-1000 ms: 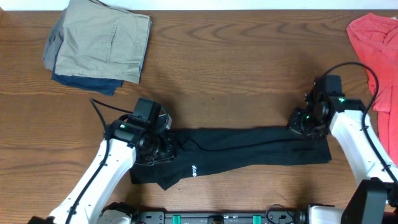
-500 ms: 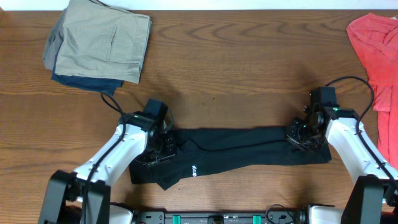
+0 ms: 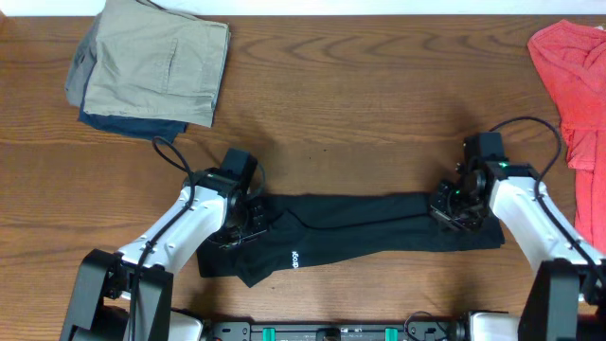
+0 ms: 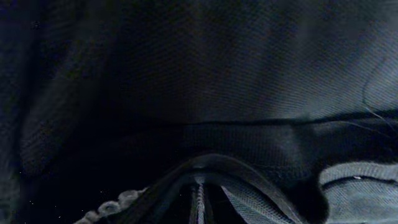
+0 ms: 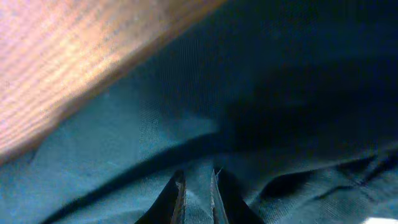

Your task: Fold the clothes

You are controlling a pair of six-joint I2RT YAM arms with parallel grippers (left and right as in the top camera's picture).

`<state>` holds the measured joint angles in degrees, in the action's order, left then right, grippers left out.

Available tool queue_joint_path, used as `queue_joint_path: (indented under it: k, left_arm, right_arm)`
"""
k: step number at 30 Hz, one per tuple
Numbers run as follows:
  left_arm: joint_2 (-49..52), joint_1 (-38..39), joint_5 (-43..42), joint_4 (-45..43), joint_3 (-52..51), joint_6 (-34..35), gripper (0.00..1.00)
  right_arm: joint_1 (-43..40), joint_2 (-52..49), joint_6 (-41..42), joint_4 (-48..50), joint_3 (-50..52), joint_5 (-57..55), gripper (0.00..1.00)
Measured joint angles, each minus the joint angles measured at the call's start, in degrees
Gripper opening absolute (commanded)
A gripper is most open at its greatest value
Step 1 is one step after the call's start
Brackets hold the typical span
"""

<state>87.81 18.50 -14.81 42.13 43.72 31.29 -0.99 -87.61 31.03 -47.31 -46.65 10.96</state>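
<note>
We see the black T-shirt [image 3: 360,227] lying in a long band on the tabletop [image 3: 360,104]. Left tool [image 3: 248,216] pinches one end, right tool [image 3: 453,210] is slightly open at the other, still closing on fabric.

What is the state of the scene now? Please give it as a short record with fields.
garment: black T-shirt, lying as a long narrow band across the table
left gripper: shut on fabric at the band's left end
right gripper: slightly open, closing on fabric at the band's right end
white lettering: visible near the left end
other items: folded khaki and navy stack at far left; red garment at far right
</note>
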Motion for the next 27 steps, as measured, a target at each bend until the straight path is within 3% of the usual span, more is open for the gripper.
queue_joint_path:
  k: [27]
  left_arm:
    - [0.0, -18.8, 2.4, 1.1, -1.0, 0.0, 0.06]
  right_arm:
    - [-2.3, -4.0, 1.0, 0.0, 0.0, -2.1, 0.01]
